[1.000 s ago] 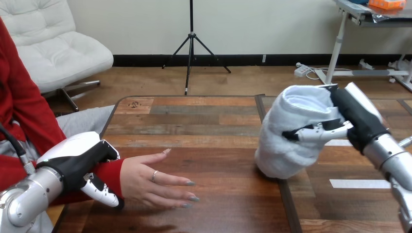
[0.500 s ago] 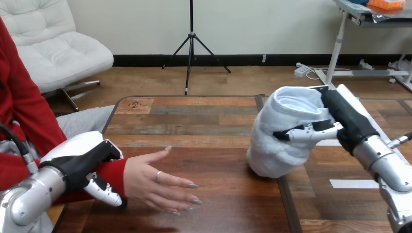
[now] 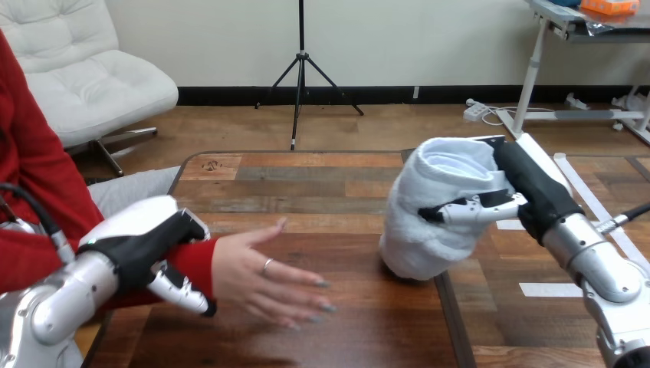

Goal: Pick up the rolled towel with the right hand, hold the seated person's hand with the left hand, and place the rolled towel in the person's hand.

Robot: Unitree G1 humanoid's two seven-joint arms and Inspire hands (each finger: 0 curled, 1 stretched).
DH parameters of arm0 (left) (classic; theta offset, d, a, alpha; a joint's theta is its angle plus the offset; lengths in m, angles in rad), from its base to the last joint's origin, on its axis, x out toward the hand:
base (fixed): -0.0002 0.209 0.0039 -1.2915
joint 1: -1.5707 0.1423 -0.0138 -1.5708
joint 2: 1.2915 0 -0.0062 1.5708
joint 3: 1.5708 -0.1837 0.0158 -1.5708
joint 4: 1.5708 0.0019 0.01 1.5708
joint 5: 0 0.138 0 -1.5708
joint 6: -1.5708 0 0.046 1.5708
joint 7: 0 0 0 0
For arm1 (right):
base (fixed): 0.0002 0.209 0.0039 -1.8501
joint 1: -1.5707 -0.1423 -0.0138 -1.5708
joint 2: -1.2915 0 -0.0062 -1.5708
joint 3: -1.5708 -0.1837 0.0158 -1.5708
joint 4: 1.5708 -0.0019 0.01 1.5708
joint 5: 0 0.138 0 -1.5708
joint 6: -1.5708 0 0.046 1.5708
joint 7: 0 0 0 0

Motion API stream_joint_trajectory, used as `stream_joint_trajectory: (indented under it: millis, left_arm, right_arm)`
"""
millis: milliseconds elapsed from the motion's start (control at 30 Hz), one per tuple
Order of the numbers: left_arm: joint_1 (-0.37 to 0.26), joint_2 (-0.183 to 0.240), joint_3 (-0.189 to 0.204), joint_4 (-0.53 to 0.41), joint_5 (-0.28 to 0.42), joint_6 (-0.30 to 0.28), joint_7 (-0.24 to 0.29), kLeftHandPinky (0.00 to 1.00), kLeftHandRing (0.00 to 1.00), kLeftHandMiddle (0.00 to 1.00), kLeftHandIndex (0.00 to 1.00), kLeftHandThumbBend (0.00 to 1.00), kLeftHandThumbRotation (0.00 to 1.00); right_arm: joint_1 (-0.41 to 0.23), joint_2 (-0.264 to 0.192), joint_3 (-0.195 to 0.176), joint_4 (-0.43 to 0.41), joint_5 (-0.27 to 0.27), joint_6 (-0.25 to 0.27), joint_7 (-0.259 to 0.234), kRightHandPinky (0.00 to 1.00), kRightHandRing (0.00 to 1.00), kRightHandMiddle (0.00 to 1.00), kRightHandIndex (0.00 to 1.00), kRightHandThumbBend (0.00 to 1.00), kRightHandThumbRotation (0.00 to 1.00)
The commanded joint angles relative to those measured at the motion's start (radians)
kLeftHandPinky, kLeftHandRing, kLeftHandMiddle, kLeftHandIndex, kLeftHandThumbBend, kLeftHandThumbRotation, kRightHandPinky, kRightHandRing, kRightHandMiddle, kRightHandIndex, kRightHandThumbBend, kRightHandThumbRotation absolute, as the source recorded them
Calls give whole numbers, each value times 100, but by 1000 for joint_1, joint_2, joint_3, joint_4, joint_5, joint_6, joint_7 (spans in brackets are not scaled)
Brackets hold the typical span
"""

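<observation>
Rolled towel (image 3: 437, 211): white, roughly upright w/ slight tilt, right of centre of frame, open end up. Lower end sits down by the surface (image 3: 306, 192); can't tell if it touches. Right robot hand (image 3: 529, 184) grips towel from its right side, fingers wrapped across the front. Person's hand (image 3: 264, 276) is lower centre-left, fingers straight, pointing toward towel, a gap between them. Left robot hand (image 3: 142, 245), lower left, is clamped over person's wrist (image 3: 192, 261) (red sleeve), fingers curled round it.
</observation>
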Motion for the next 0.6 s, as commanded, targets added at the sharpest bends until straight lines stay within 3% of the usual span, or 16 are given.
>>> stream_joint_trajectory:
  millis: [0,400,567]
  left_arm:
    - [-219,-8,50,-46,-35,-39,54,25,32,40,39,73,0]
    - [-243,-35,44,-39,-35,-17,49,28,35,42,40,72,0]
    - [-252,-46,43,-34,-34,-12,51,28,34,42,40,72,0]
  right_arm:
    - [-77,53,16,-122,-2,15,-36,29,33,40,42,84,0]
    - [-80,84,27,-154,5,51,-30,31,36,41,42,83,0]
    - [-83,99,26,-154,11,37,-24,30,35,41,42,83,0]
